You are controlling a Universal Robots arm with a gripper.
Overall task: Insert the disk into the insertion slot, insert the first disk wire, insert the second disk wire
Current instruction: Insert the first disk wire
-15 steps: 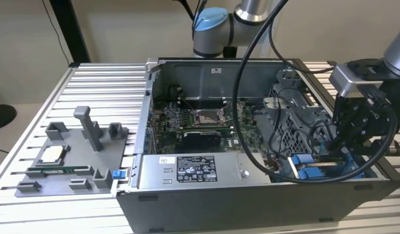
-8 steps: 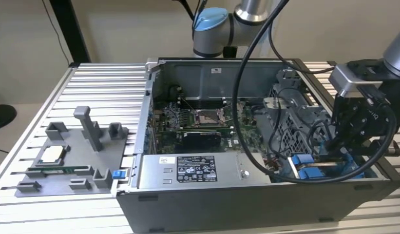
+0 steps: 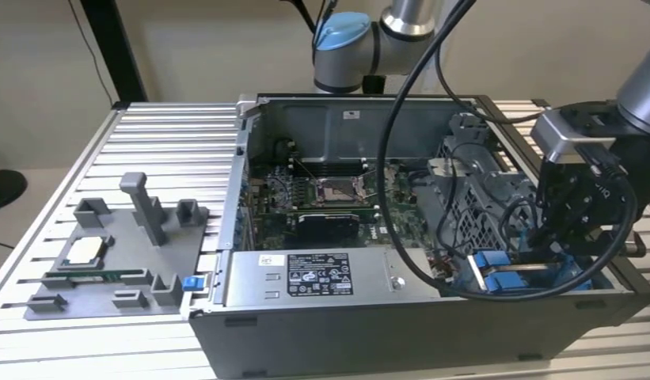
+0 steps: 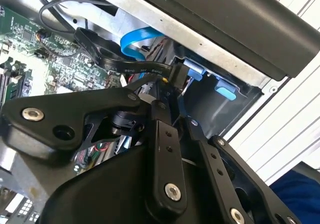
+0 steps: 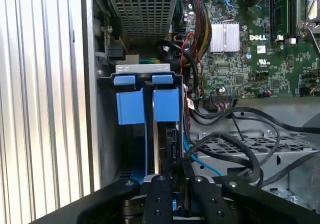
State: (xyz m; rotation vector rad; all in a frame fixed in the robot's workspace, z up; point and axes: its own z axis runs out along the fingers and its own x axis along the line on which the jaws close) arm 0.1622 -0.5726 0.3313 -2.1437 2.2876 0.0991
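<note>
Hand point(image 4: 176, 104) pinches a wire plug point(image 4: 178, 75) at the disk point(image 5: 166, 106).
Disk looks seated in its slot point(image 3: 475, 218); wiring seems unfinished.

The arm point(image 3: 407, 17) enters at the top of the exterior view, right of centre, where a silver link meets a blue-capped joint point(image 3: 340, 33). At the exterior view's right a grey link slants down to the silver wrist block point(image 3: 562, 133). Under it the black gripper point(image 3: 565, 226) points straight down. In both wrist views its two black linkage fingers point(image 4: 164, 144) point(image 5: 161, 196) converge, with round bolt heads along them. Their tips are drawn close together and pinch a black connector point(image 4: 177, 75).
</note>
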